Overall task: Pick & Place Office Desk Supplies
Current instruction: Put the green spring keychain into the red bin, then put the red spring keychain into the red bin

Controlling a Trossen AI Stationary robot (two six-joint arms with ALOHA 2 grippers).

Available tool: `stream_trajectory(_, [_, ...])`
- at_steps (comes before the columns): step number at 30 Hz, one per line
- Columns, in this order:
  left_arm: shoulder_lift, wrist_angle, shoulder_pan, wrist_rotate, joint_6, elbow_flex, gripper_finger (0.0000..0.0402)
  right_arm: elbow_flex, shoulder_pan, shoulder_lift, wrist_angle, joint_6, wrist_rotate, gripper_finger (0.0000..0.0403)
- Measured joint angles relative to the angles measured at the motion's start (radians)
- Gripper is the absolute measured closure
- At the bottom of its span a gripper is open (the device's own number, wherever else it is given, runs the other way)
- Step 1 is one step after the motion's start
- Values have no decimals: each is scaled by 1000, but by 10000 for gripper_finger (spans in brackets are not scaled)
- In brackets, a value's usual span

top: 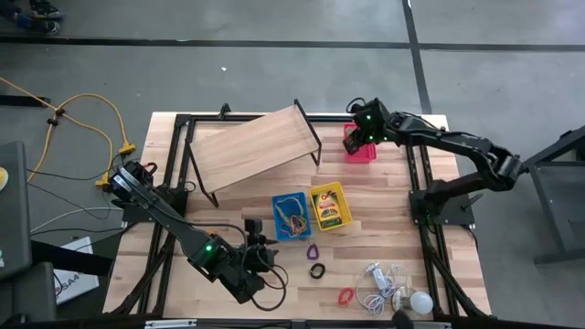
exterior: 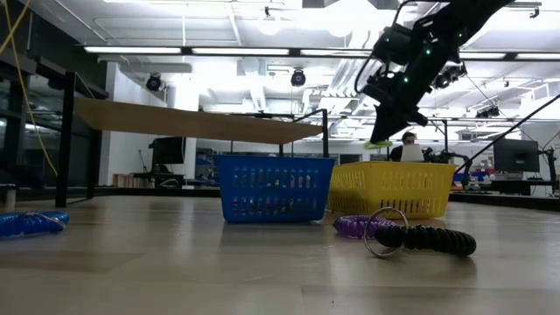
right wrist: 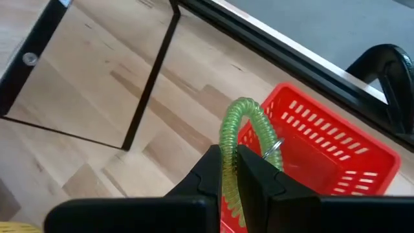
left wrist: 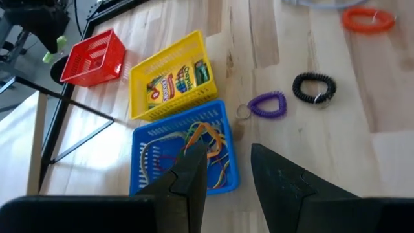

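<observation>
Two arms face you; your right gripper [right wrist: 229, 169] is pinched on a green coil loop [right wrist: 240, 139] above the red basket [right wrist: 323, 152]; your left gripper [left wrist: 228, 169] hangs parted and bare beside the blue basket [left wrist: 184, 152].

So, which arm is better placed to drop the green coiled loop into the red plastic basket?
The right. Its gripper is shut on the green coiled loop, above the red plastic basket. The left gripper is open near the blue plastic basket, far from the red one.
</observation>
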Motion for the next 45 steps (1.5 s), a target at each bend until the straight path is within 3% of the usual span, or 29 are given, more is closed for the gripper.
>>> stream_trajectory(25, [0, 363, 0, 0, -2, 0, 289, -119, -72, 0, 4, 27, 8, 380])
stream_trajectory(45, [0, 412, 0, -1, -2, 0, 289, -119, -72, 0, 4, 49, 8, 351])
